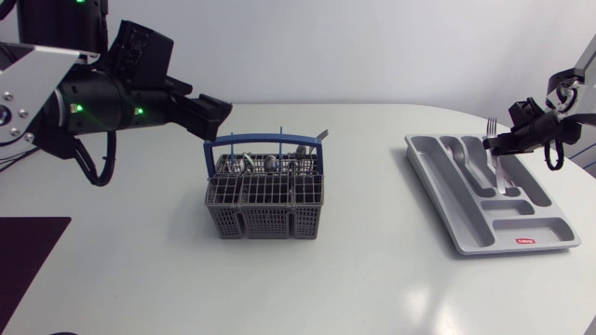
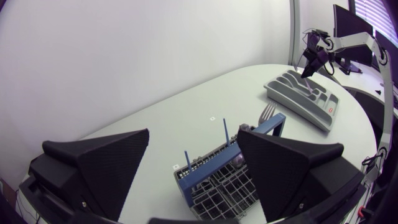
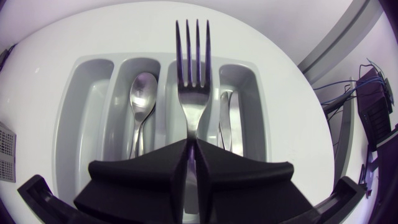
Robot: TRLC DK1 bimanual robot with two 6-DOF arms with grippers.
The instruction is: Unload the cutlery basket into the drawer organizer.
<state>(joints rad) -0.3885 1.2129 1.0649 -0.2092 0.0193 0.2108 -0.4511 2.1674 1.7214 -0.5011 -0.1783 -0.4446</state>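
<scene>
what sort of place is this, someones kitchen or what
Probably a robot lab or test bench, not a kitchen. The cutlery basket and the drawer organizer sit loose on a plain white table. The left arm and right arm come in from its sides, and the right hand holds a fork.

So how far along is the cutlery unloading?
Done: two spoons and two knives lie in the organizer. In hand: the right gripper is shut on a fork over it. To do: several pieces stand in the basket; the left gripper is open near it.
</scene>
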